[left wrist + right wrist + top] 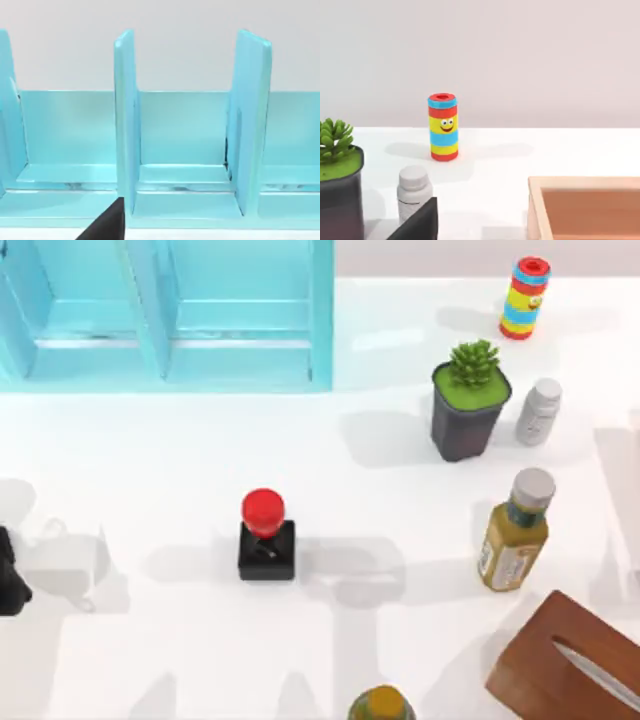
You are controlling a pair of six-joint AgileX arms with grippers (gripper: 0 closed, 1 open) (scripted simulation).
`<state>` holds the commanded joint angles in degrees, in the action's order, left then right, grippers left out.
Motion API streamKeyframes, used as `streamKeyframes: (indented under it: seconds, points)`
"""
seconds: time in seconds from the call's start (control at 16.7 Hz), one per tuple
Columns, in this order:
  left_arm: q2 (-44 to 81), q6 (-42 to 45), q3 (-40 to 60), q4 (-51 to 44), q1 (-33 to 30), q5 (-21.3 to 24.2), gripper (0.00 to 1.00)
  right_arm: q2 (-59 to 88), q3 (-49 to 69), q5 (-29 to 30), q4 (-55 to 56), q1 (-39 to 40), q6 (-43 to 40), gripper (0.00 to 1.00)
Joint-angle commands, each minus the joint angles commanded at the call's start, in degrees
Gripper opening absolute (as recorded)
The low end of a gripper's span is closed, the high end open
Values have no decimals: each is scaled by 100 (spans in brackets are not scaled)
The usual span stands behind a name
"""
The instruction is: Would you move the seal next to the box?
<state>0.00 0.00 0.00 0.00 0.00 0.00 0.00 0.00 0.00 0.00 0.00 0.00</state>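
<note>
The seal [266, 536], a black square block with a round red knob, stands upright on the white table left of centre in the top view. The box [568, 660], brown with a white slot in its top, lies at the front right corner, partly cut off by the edge. A dark part of my left gripper [10, 582] sits at the table's far left edge, well apart from the seal, and a corner of it [106, 223] shows in the left wrist view. My right gripper [418, 223] shows as a dark corner in the right wrist view.
A large teal cabinet [170, 320] fills the back left. At the right stand a potted succulent [468, 410], a white bottle [538, 412], a striped cylinder [525, 298] and a yellow-green bottle [515, 535]. Another bottle [380, 705] pokes in at the front. A pale wooden tray [585, 207] appears in the right wrist view.
</note>
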Motion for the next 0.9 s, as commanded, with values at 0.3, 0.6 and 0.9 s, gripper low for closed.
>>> streamKeyframes:
  seconds: [0.3, 0.6, 0.9]
  points:
    - [0, 0, 0, 0, 0, 0, 100, 307, 324, 8, -194, 126, 112, 100]
    - [0, 0, 0, 0, 0, 0, 100, 1833, 1908, 58, -1158, 744, 678, 100]
    - [0, 0, 0, 0, 0, 0, 100, 4242, 4396, 160, -2677, 1701, 1580, 100]
